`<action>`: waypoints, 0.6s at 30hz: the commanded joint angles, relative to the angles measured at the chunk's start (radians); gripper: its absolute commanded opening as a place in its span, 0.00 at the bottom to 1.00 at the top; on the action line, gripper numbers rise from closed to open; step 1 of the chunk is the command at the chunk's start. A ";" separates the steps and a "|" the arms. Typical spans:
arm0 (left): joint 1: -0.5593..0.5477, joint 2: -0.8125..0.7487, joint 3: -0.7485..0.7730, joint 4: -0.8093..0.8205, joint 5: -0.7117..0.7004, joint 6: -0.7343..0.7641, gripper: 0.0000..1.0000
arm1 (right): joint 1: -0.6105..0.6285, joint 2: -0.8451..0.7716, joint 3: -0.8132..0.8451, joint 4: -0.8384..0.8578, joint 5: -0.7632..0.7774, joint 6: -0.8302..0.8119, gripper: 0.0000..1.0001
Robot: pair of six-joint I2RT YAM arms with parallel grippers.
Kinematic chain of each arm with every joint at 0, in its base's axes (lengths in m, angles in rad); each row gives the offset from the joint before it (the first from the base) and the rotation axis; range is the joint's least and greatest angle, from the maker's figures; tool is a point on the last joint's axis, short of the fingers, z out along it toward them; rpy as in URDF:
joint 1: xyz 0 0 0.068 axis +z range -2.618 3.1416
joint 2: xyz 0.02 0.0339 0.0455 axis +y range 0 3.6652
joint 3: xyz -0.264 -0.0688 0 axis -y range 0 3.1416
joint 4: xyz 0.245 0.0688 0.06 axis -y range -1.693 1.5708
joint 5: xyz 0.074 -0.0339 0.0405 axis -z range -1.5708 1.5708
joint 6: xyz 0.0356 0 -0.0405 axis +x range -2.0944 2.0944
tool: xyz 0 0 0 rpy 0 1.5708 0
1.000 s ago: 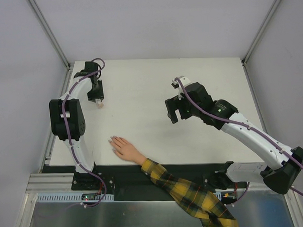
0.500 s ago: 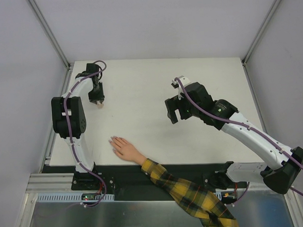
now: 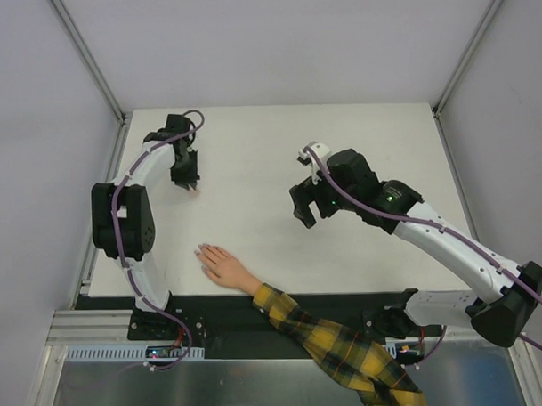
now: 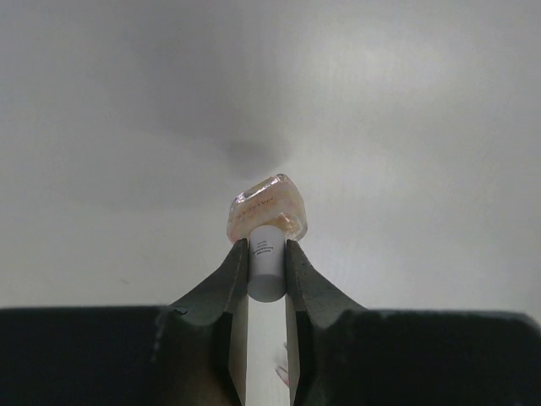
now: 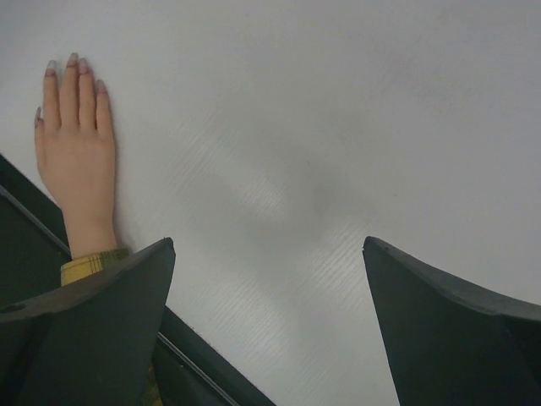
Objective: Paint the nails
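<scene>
The nails (image 5: 72, 61) look pale and unpainted on the mannequin hand (image 3: 222, 267) at the table's (image 3: 251, 141) near edge. Well apart, the left gripper (image 4: 266, 254) pinches a polish bottle (image 4: 266, 207) by its white cap; the right gripper (image 5: 270, 254) gapes wide, empty. All painting is left to do

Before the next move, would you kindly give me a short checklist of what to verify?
1. Left gripper grips the polish bottle: ok, shut on its white cap.
2. Right gripper free: ok, jaws wide open, holding nothing.
3. Mannequin hand flat on the table, nails facing up: ok.
4. Bottle opened for painting: not ok, the cap is on.
5. Bottle lifted clear of the table: ok.
</scene>
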 commanded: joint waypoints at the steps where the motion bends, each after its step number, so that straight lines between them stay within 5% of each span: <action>1: -0.137 -0.229 -0.046 -0.164 0.296 -0.011 0.00 | 0.002 -0.001 -0.031 0.131 -0.267 -0.169 0.98; 8: -0.284 -0.559 -0.213 -0.182 0.551 -0.178 0.00 | 0.002 0.001 -0.163 0.366 -0.484 -0.246 0.98; 18: -0.421 -0.651 -0.221 -0.186 0.729 -0.241 0.00 | 0.013 0.091 -0.227 0.647 -0.677 -0.209 0.94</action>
